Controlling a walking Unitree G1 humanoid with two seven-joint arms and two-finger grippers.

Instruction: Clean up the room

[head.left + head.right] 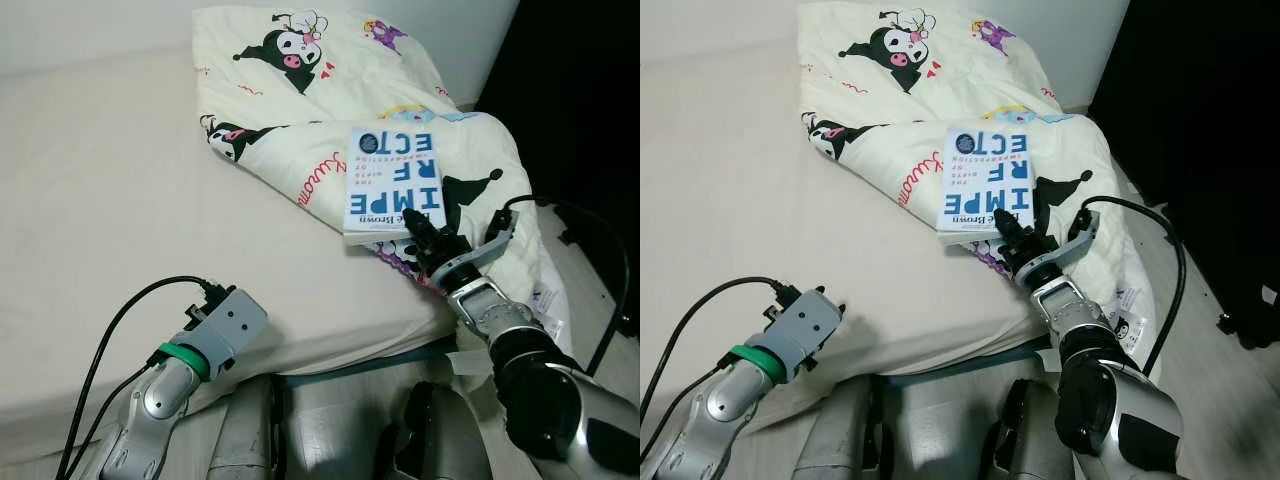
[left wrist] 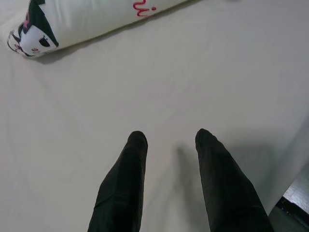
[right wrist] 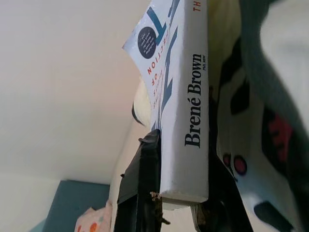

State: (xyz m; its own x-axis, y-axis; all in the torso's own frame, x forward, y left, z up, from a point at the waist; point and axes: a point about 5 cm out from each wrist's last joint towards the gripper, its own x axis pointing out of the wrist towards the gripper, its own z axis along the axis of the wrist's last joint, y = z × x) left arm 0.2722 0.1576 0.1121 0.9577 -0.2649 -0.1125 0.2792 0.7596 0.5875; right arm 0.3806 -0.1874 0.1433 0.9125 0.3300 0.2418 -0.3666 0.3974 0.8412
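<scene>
White book point(image 1: 392, 183), one, centre-right above blanket point(image 1: 300, 80), clamped by right gripper point(image 1: 428, 238); wrist view reads spine; left gripper point(image 2: 166, 145) parted above sheet point(image 1: 90, 200)

We see one book point(image 1: 394, 182), one blanket point(image 1: 300, 80) with cartoon pictures, one bed point(image 1: 100, 200), and two grippers, the left gripper point(image 2: 166, 140) and the right gripper point(image 3: 181, 193).
</scene>
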